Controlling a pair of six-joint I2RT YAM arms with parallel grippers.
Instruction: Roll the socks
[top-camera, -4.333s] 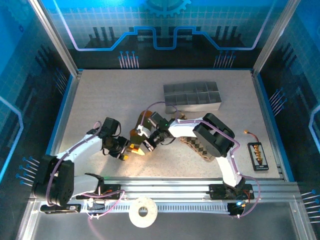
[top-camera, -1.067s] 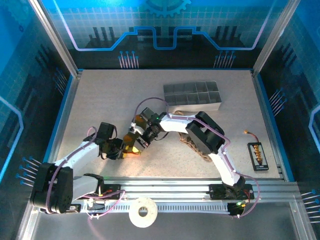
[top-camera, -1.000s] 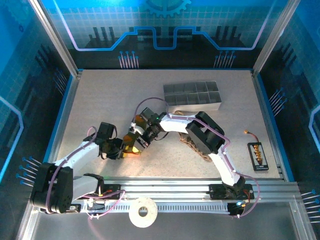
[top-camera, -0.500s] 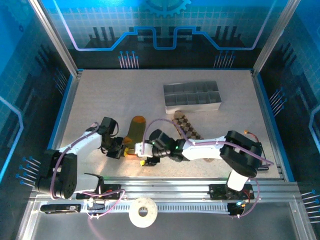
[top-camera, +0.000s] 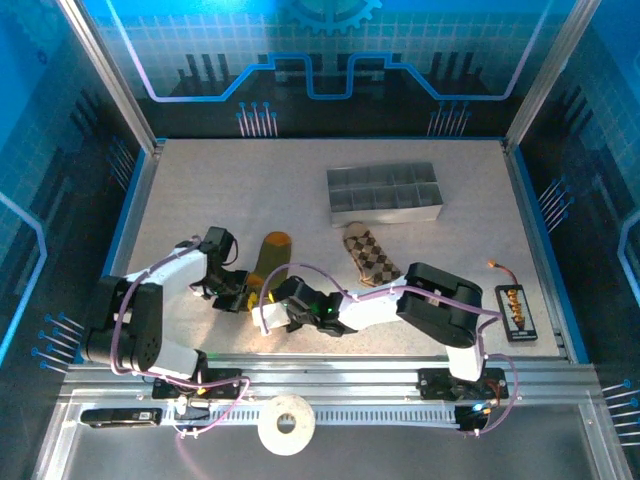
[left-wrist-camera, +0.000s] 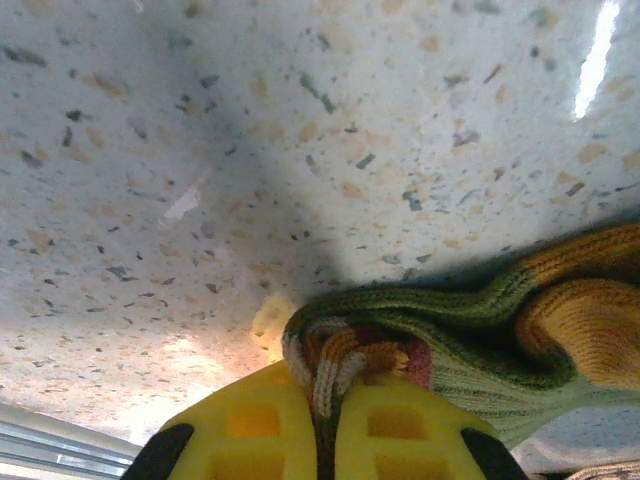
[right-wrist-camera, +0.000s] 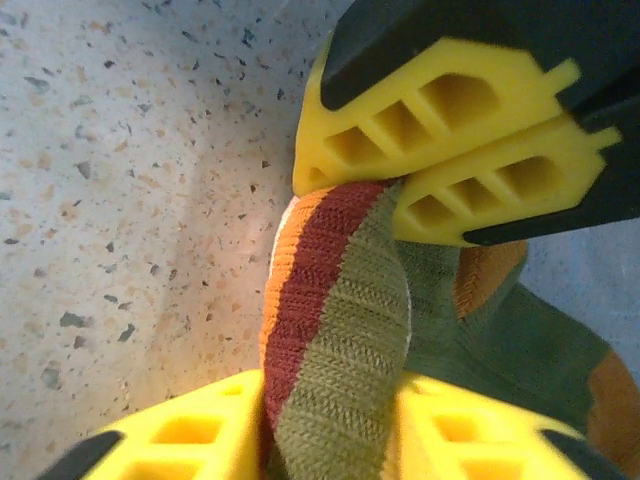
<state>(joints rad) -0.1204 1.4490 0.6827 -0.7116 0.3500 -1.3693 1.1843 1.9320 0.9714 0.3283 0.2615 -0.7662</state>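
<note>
The olive-green sock, one of the two socks, lies on the table with its orange toe pointing away. Its striped cuff is pinched from one side. My left gripper is shut on the cuff's bunched edge, the yellow fingertips pressed together on the knit. My right gripper is closing on the cuff's red, orange and olive band, right below the left gripper's yellow fingers. From above, the right gripper sits close beside the left. The brown diamond-check sock lies flat to the right, untouched.
A grey compartment tray stands at the back, beyond the socks. A small black board with a cable lies at the right. A white tape roll rests on the front rail. The right arm's elbow hangs near the check sock.
The right arm swung from over the socks to the near side, uncovering the check sock; its gripper opened, and is now closing on the cuff. The left gripper closed on the sock.
</note>
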